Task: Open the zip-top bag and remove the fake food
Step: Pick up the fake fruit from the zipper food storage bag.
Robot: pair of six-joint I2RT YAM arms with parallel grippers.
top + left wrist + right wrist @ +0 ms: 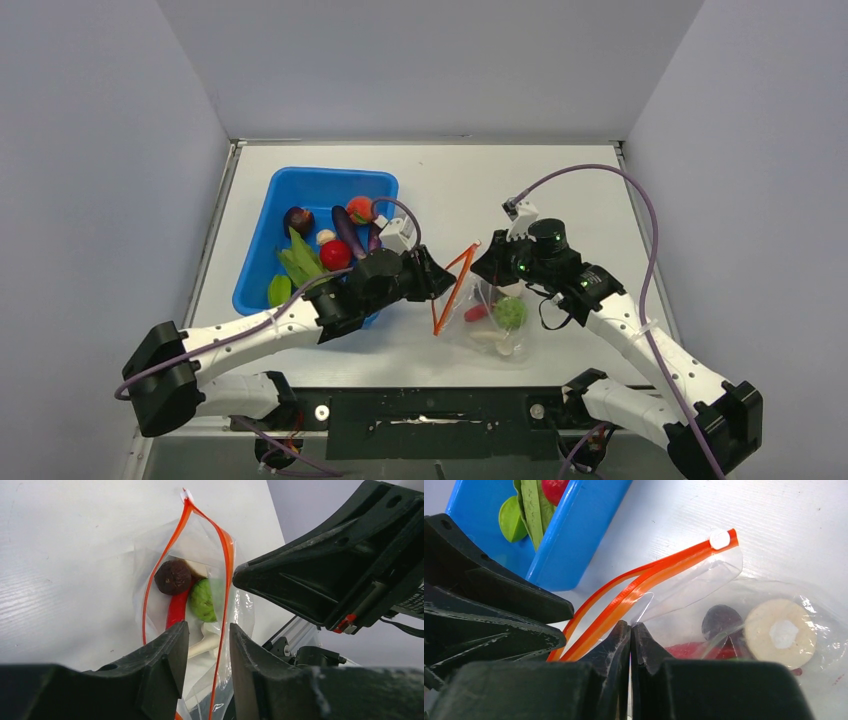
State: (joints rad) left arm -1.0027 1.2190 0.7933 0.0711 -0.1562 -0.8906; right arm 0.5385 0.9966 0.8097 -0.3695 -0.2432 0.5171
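The zip-top bag [480, 300] lies at the table's front centre, its orange zipper strip [455, 285] spread apart into an open mouth. Inside are the fake food pieces: a green bumpy ball [204, 600], a brown round piece [172, 577], a red piece [177, 607] and a white mushroom [205, 642]. My left gripper [207, 640] is open, with one orange lip of the bag running between its fingers. My right gripper [630, 630] is shut on the bag's clear plastic just below the zipper strip [649, 577], on the opposite lip. The mushroom cap [780, 632] shows through the plastic.
A blue bin [262, 250] stands left of the bag, holding long green pods [300, 262], a red fruit [336, 254], purple pieces and others. Its corner [574, 535] is close to both grippers. The table's front edge is just below the bag.
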